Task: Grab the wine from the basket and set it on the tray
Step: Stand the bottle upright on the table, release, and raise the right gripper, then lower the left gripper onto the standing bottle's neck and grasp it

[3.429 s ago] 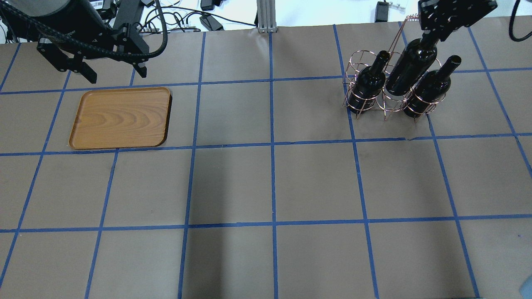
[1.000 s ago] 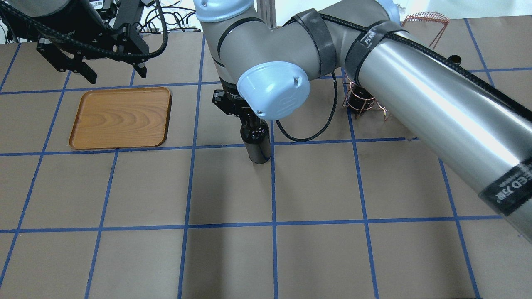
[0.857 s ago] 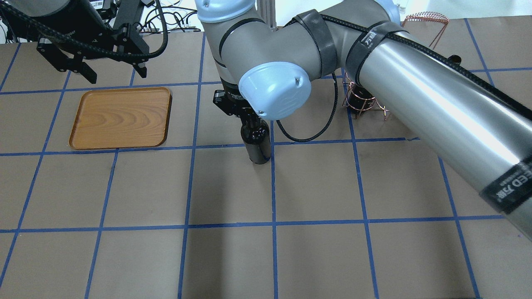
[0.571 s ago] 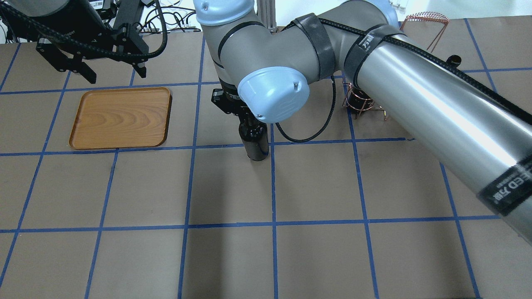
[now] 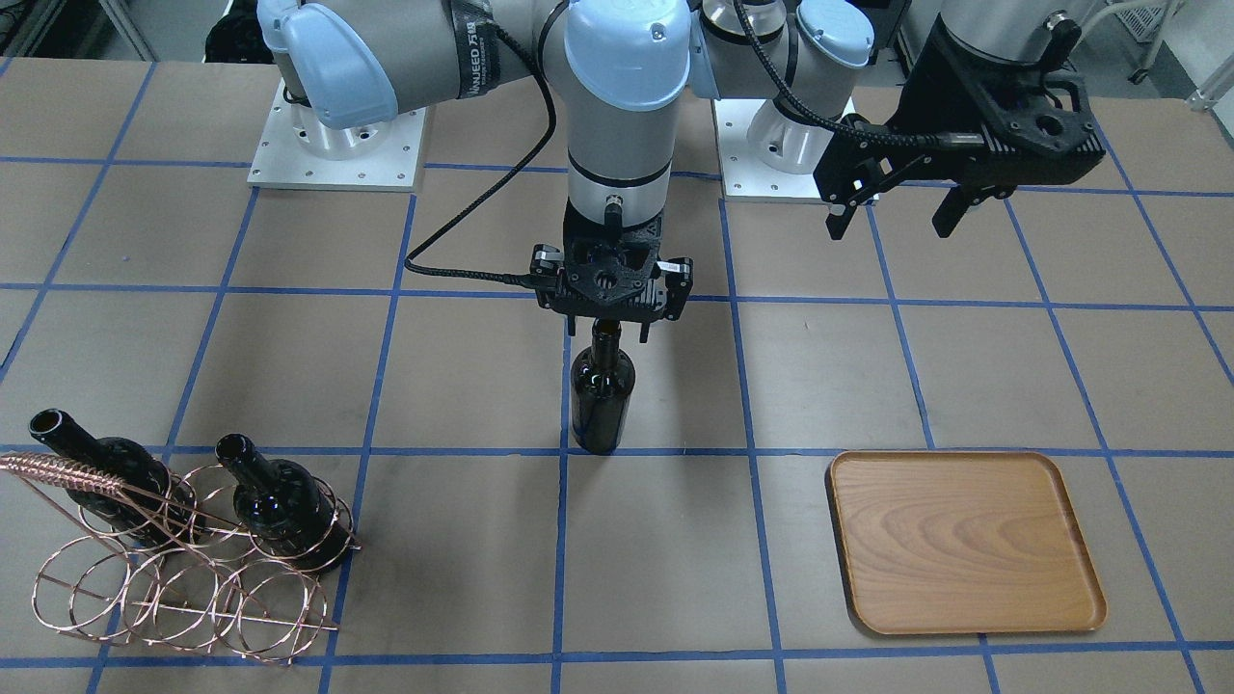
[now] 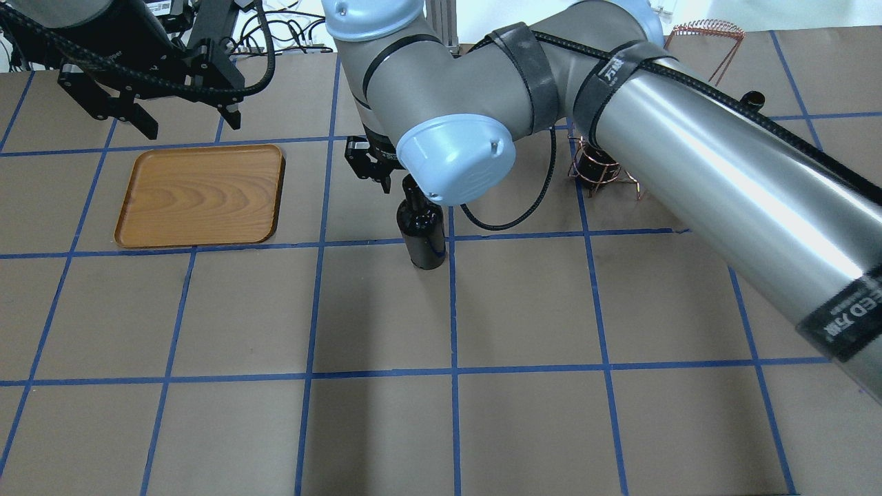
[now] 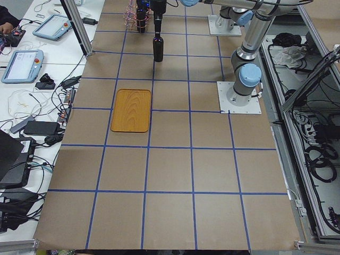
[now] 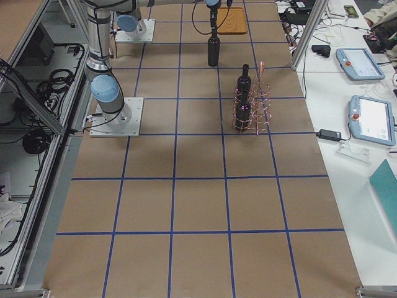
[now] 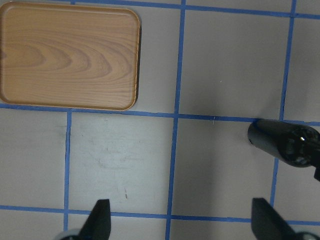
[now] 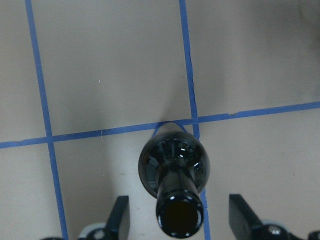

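The wine (image 6: 422, 238) now stands upright on its own on the counter (image 6: 524, 427), at a crossing of the blue tape lines (image 10: 195, 121), roughly midway between basket and tray. A moment ago the right hand (image 5: 607, 326) was clamped on its neck. Now its fingers (image 10: 120, 215) have sprung apart, one on either side of the open mouth with a clear gap to the glass. The bottle is therefore out of the basket but short of its goal, which looks like a drop-off for the other arm to pick up. Beyond it the tray (image 6: 200, 196) lies bare, well apart from the bottle. Past the tray the left hand (image 6: 191, 124) hangs with its fingers spread, unmoved over these seconds. On the bottle's other side, the basket (image 5: 183, 588) holds the two other bottles (image 5: 280, 516).
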`<action>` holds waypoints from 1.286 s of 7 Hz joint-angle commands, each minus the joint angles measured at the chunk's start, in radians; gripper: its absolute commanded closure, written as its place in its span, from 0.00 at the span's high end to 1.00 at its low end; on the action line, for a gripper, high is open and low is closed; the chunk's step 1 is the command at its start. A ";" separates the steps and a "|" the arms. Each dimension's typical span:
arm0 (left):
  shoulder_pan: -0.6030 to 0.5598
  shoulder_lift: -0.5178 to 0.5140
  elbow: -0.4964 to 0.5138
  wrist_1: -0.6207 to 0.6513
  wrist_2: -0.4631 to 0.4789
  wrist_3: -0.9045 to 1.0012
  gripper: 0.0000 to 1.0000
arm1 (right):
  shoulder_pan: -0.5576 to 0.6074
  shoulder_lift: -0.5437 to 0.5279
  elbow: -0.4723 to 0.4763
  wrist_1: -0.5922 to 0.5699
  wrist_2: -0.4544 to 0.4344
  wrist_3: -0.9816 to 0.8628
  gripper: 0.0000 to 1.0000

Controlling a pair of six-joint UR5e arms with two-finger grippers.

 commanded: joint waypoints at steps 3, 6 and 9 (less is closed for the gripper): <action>-0.044 -0.052 -0.025 0.029 -0.013 -0.058 1.00 | -0.185 -0.178 -0.005 0.150 0.001 -0.275 1.00; -0.257 -0.160 -0.049 0.251 0.003 -0.278 1.00 | -0.439 -0.284 0.005 0.280 -0.004 -0.659 1.00; -0.397 -0.291 -0.051 0.311 0.026 -0.413 1.00 | -0.506 -0.356 0.015 0.357 0.004 -0.783 1.00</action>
